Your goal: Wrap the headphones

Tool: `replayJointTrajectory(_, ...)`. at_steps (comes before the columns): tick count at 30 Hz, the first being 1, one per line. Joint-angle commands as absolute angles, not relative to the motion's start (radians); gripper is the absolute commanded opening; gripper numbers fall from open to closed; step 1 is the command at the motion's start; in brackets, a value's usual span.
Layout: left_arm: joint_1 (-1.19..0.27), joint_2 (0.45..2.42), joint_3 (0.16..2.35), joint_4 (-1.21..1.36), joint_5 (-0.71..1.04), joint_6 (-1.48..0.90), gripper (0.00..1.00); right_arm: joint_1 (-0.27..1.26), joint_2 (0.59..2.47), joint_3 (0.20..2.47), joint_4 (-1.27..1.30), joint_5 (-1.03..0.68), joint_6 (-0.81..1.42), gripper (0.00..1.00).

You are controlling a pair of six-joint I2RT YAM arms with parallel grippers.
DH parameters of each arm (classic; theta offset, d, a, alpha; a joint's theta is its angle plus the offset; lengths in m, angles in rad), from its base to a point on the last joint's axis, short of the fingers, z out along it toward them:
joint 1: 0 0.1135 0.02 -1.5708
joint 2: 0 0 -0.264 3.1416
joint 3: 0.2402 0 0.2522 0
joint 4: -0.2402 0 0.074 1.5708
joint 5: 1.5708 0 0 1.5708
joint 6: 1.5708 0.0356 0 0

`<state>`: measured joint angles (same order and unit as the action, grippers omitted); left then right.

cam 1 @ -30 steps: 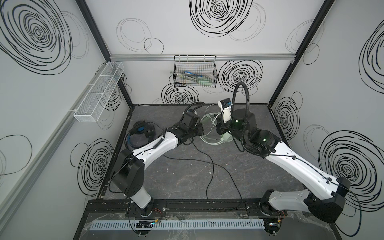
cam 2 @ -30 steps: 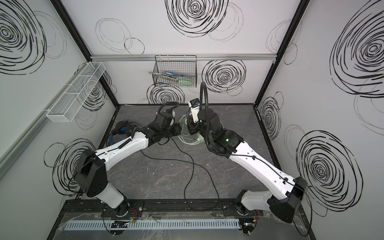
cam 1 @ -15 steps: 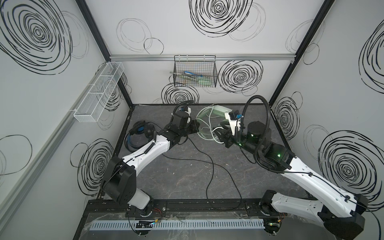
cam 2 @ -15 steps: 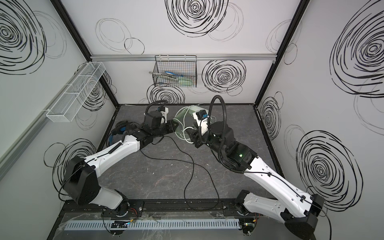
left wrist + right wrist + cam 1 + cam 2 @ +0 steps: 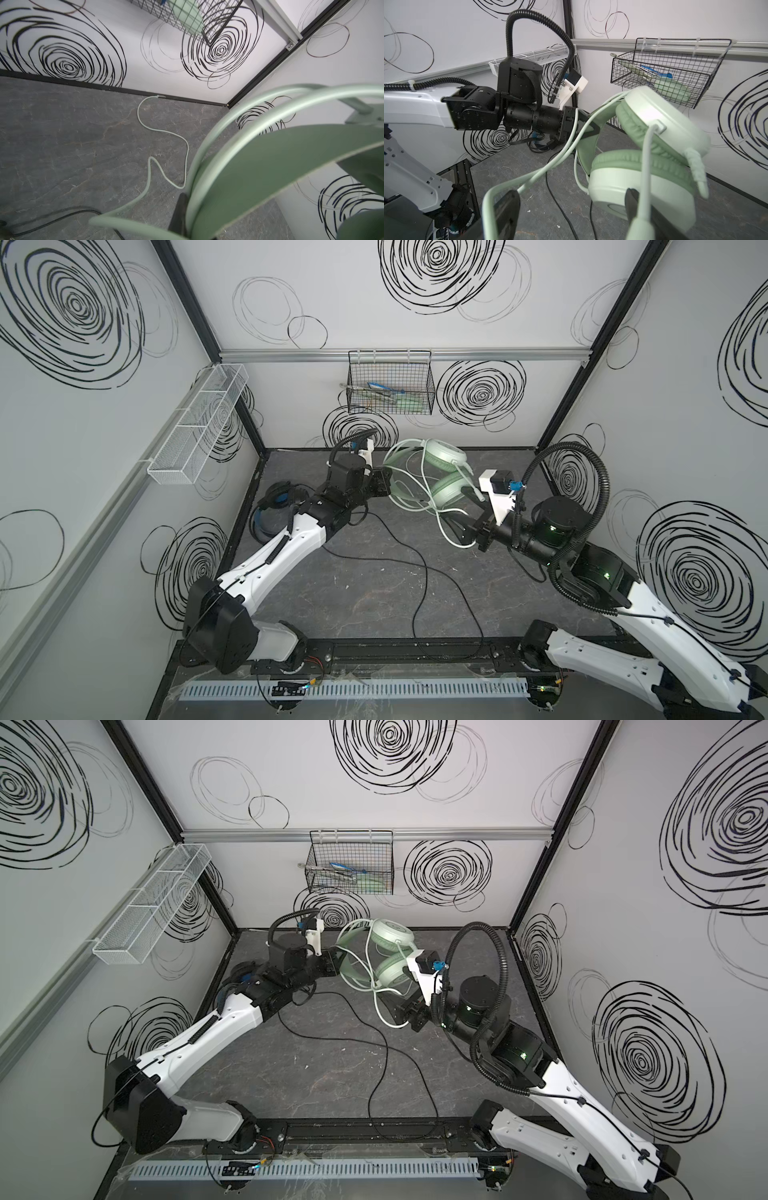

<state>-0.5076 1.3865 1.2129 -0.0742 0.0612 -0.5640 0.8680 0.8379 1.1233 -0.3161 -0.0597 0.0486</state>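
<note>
Dark marbled desk (image 5: 365, 593), swirl-patterned walls (image 5: 415, 331): left end effector (image 5: 384, 485) clenches mint headphones (image 5: 446, 452) by the headband, far centre; right end effector (image 5: 569, 199) released, pale cord (image 5: 440, 526) draped across it.

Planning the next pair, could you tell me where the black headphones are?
In both top views the black headphones lie on the table by the left wall, partly hidden behind the left arm.

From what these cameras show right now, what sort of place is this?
Probably a laboratory robot cell: a left arm and a right arm mounted on a black base rail, white wall panels drawn over with black spirals, and a black wire basket hung on an aluminium rail.
</note>
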Motion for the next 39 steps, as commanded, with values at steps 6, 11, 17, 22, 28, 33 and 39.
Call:
replayJointTrajectory(6, -0.484, 1.375, 1.355, -0.013, 0.061, -0.554, 0.0, 0.907, 0.843, 1.129, -0.344, -0.074, 0.022, 0.93)
replayJointTrajectory(11, -0.463, 1.38, 1.391, -0.035, 0.072, -0.53, 0.0, 0.921, 0.826, 1.108, -0.378, -0.033, 0.003, 0.96)
replayJointTrajectory(17, -0.437, 1.383, 1.462, -0.078, 0.073, -0.495, 0.0, 0.927, 0.738, 1.014, -0.336, 0.137, 0.021, 0.63)
replayJointTrajectory(22, -0.394, 1.387, 1.517, -0.101, 0.035, -0.487, 0.0, 0.935, 0.717, 0.996, -0.354, 0.139, -0.002, 0.44)
replayJointTrajectory(28, -0.38, 1.431, 1.598, -0.084, -0.001, -0.517, 0.0, 1.004, 0.755, 1.054, -0.426, 0.155, -0.09, 0.47)
replayJointTrajectory(33, -0.385, 1.488, 1.726, -0.081, -0.009, -0.554, 0.0, 1.17, 0.802, 1.102, -0.472, 0.281, -0.133, 0.49)
replayJointTrajectory(39, -0.425, 1.547, 1.87, -0.129, -0.063, -0.628, 0.0, 1.405, 0.872, 1.149, -0.386, 0.546, -0.193, 0.63)
